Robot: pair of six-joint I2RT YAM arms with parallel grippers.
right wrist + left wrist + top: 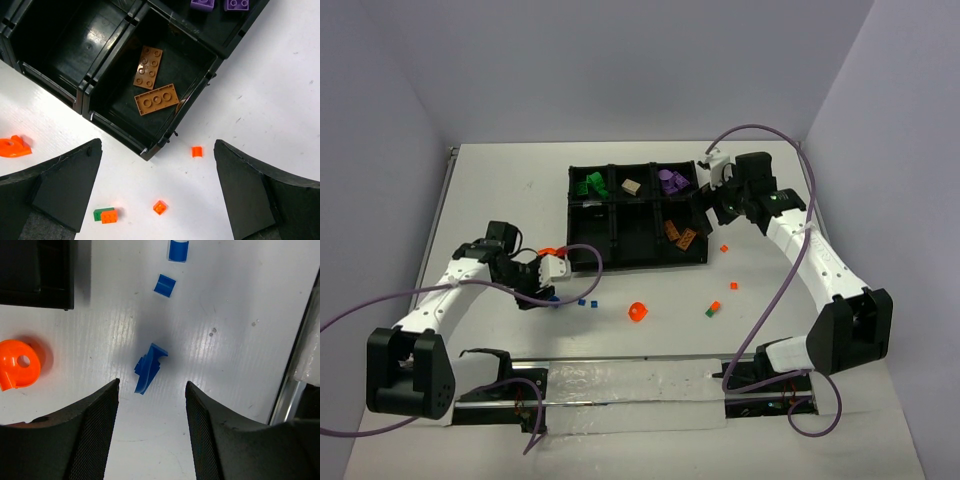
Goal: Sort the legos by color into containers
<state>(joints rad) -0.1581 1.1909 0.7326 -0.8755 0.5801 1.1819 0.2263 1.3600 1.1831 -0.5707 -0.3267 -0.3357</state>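
Observation:
The black six-compartment tray [570, 215] holds green, tan and purple legos in its far row and two brown plates [156, 99] in the near right compartment. My left gripper [152, 385] is open and low over the table. A blue piece [149, 367] lies just ahead of its tips, and two small blue bricks [164, 285] lie further ahead. My right gripper [157, 150] is open and empty above the tray's near right corner [120, 135]. Two small orange bricks [197, 151] and a joined green and orange pair [105, 215] lie on the near side of it.
An orange round piece [19, 364] lies beyond my left gripper, near the tray corner [35, 295]. Another orange piece [638, 312] lies mid-table. A metal rail [620, 385] runs along the near edge. Walls enclose the table on three sides.

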